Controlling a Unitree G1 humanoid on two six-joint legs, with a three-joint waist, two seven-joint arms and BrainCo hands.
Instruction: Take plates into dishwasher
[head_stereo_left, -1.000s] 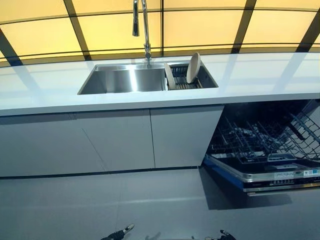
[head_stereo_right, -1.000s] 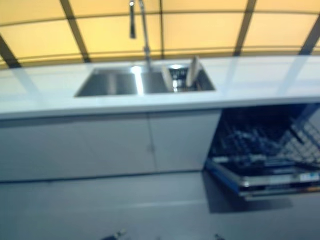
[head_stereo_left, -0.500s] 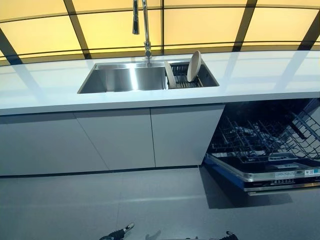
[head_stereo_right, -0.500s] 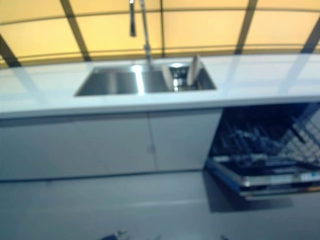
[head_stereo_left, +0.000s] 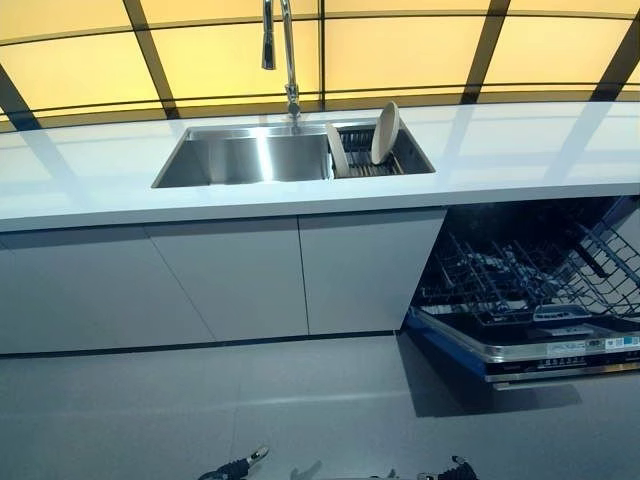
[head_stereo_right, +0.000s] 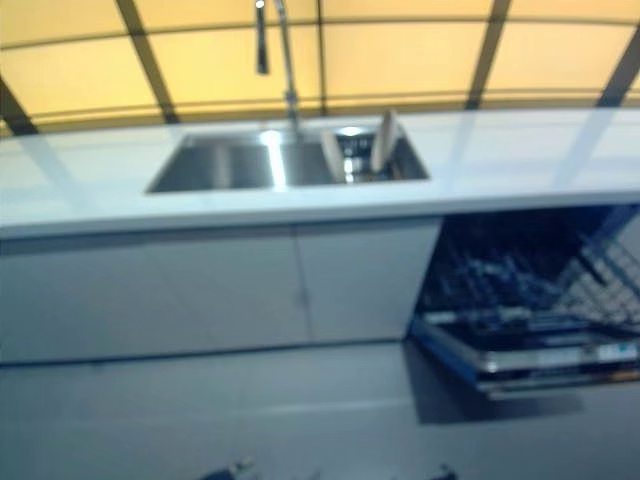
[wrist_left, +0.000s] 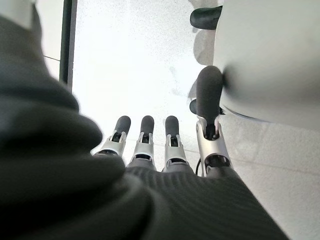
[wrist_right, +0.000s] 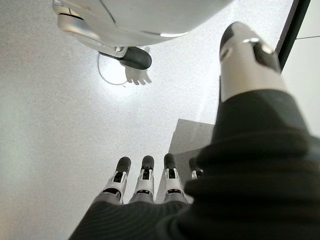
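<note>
- The left hand (wrist_left: 165, 150) is hanging with its silver, dark-tipped fingers (wrist_left: 146, 131) straight and side by side, thumb apart, gripping nothing, over the pale grey floor (head_stereo_left: 300, 410).
- The right hand (wrist_right: 145, 185) is hanging likewise, fingers (wrist_right: 120, 172) straight in a row, thumb raised clear, carrying nothing.
- Both hands are showing low, well in front of the stainless steel sink (head_stereo_left: 245, 160).
- Two cream round plates (head_stereo_left: 385, 133) are standing on edge, tilted, in a dark wire rack (head_stereo_left: 362, 165) in the right part of the sink.
- A tall chrome tap (head_stereo_left: 285, 60) is rising just behind the sink.
- The white countertop (head_stereo_left: 520, 150) is surrounding the sink.
- The open dishwasher (head_stereo_left: 530, 290), its dark wire basket (head_stereo_left: 520, 275) pulled out, is sitting below and right of the sink.
</note>
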